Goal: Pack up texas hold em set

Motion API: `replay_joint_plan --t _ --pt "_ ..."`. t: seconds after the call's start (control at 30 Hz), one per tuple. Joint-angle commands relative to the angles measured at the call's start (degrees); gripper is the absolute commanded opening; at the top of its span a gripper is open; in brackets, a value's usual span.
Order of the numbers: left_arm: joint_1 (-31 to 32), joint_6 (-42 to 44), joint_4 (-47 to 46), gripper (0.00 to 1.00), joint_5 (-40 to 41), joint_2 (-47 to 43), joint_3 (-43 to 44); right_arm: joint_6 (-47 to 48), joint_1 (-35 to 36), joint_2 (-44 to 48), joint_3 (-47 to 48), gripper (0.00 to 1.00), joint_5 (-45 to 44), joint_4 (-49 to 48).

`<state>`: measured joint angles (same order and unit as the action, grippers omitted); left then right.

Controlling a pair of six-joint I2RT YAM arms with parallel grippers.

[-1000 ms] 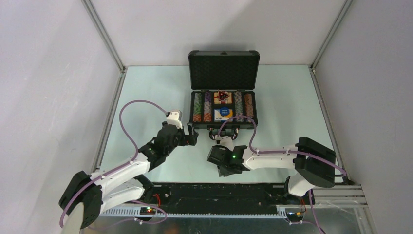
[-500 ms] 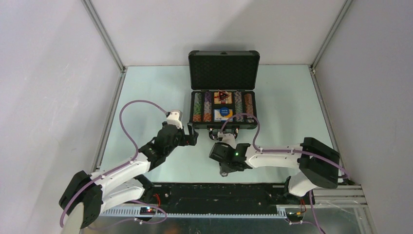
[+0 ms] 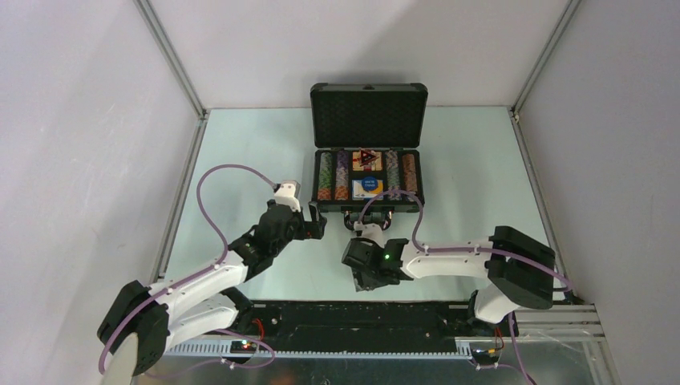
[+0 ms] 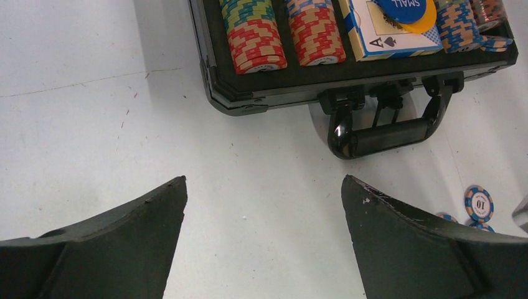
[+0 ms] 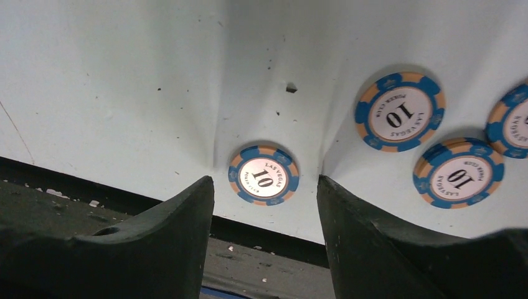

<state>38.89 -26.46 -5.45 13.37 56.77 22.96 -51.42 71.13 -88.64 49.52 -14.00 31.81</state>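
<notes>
Between grey walls (image 3: pixel 80 120), on the pale table (image 3: pixel 248 160), we see case (image 3: pixel 367 112) and chips (image 5: pixel 400 112); left gripper (image 4: pixel 263 184) and right gripper (image 5: pixel 264 182) gape empty.

You have bright, even light from above, and the desk (image 3: pixel 240 160) washes pale around the briefcase (image 3: pixel 368 112). Below its front edge the handle (image 4: pixel 386 134) carries a small glare spot. A soft shadow lies along its left side.

The case (image 4: pixel 268 94) stands on the worktop (image 4: pixel 93 143) ahead of the left end effector (image 4: pixel 264 187), with its handle (image 4: pixel 386 134) ahead and to the right. Seen from the wrist, one chip (image 5: pixel 263 175) lies on the worktop between the tips of the right end effector (image 5: pixel 266 184). Other chips (image 5: pixel 400 112) lie ahead to its right.
</notes>
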Motion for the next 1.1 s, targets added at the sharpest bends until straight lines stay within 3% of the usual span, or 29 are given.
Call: replay_joint_plan --t 0.0,0.4,1.07 --pt "0.4 1.1 -1.7 0.98 1.0 0.1 2.4 -0.9 0.8 -1.9 0.0 0.66 0.9 -2.0" --pt "0.5 1.2 -1.7 0.98 1.1 0.1 2.4 -0.9 2.2 -7.1 3.5 0.57 -1.7 4.4" --pt "0.5 1.2 -1.7 0.98 0.9 0.2 2.4 -1.6 2.3 -5.7 3.5 0.44 -4.3 6.1"
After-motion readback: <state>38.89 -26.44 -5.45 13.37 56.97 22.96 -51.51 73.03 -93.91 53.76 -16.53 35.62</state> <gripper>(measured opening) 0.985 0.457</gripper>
